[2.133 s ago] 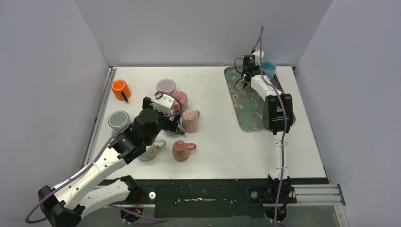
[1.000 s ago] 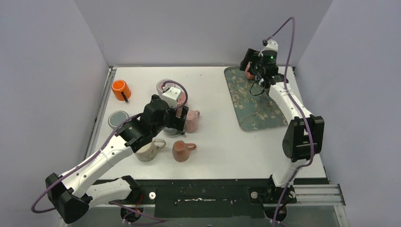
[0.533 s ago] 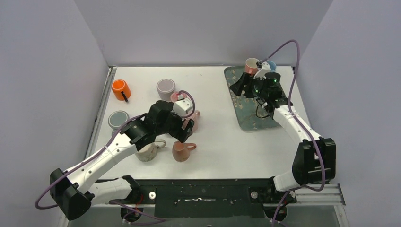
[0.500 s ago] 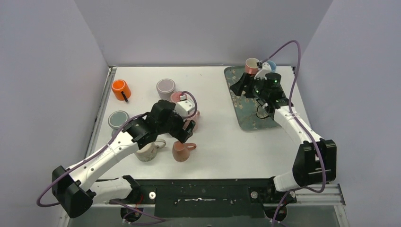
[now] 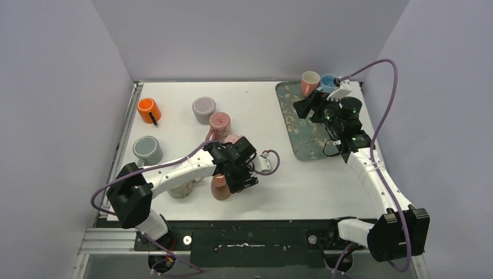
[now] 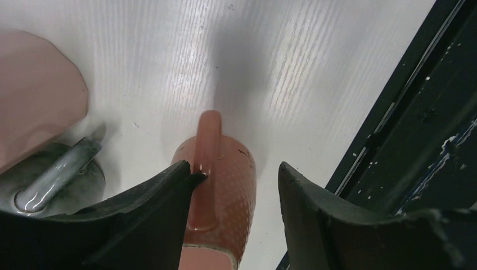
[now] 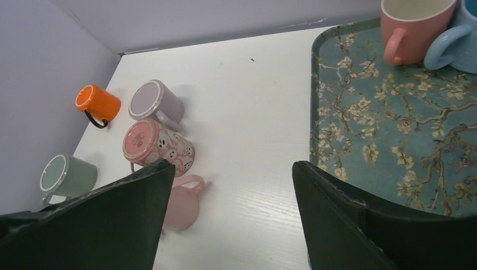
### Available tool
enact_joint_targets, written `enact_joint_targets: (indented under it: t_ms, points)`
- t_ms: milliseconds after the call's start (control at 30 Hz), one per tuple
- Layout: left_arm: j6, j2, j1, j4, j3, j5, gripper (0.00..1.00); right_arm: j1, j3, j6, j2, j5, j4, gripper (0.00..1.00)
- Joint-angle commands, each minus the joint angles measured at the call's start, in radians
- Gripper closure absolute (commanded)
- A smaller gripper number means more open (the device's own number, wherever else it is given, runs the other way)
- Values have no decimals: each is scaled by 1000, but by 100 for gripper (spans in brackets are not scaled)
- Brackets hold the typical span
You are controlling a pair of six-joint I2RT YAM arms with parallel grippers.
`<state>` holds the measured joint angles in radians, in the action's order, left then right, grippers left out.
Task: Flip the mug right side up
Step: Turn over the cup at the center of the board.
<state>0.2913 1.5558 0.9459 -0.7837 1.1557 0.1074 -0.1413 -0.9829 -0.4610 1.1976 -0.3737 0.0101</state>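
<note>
The mug (image 5: 219, 189) is terracotta with a dotted skin and stands near the table's front edge, partly under my left gripper (image 5: 232, 177). In the left wrist view the mug (image 6: 228, 191) lies between the fingers of the left gripper (image 6: 236, 169), handle facing the camera. One finger (image 6: 169, 191) touches the mug beside the handle. The other finger (image 6: 304, 202) stands apart from it with table showing between, so the jaws are open around the mug. My right gripper (image 5: 303, 108) hovers over the tray, and in its wrist view the right gripper (image 7: 232, 169) is open and holds nothing.
A floral tray (image 5: 311, 142) at the back right carries an upright salmon mug (image 5: 310, 82) and a blue mug (image 5: 329, 81). Orange (image 5: 148, 110), lilac (image 5: 203, 107), patterned pink (image 5: 219, 122), grey-green (image 5: 146, 149), pale pink (image 5: 232, 140) and cream (image 5: 183, 188) mugs crowd the left half.
My left gripper swung round over the terracotta mug and its jaws narrowed around it. The right arm drew back from the tray's far end, leaving the salmon mug upright there.
</note>
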Motion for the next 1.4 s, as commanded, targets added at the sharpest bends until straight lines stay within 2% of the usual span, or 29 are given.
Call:
enact_joint_targets:
  t_ms: [0,267,700,767,900,1067,1133,1367]
  points:
    - [58,28,15,-93,48,-40,46,16,3,8,-43,58,-19,21]
    - [89,18,16,-61,5,-100,42,19,5,18,-83,72,-13,21]
    - [108,-40,17,-40,-72,-100,45,22,22,-28,-79,43,-34,20]
    - [111,-49,17,-33,-79,-100,51,21,27,-35,-81,37,-36,20]
    - [112,-55,19,-34,-72,-100,74,22,31,-50,-84,39,-30,20]
    - [110,-80,18,-32,-65,-100,95,22,20,-98,-74,37,26,21]
    - [110,-91,19,-30,-60,-93,100,22,16,-139,-67,16,49,21]
    - [116,-155,19,44,-66,-132,100,21,11,-248,-26,-155,128,21]
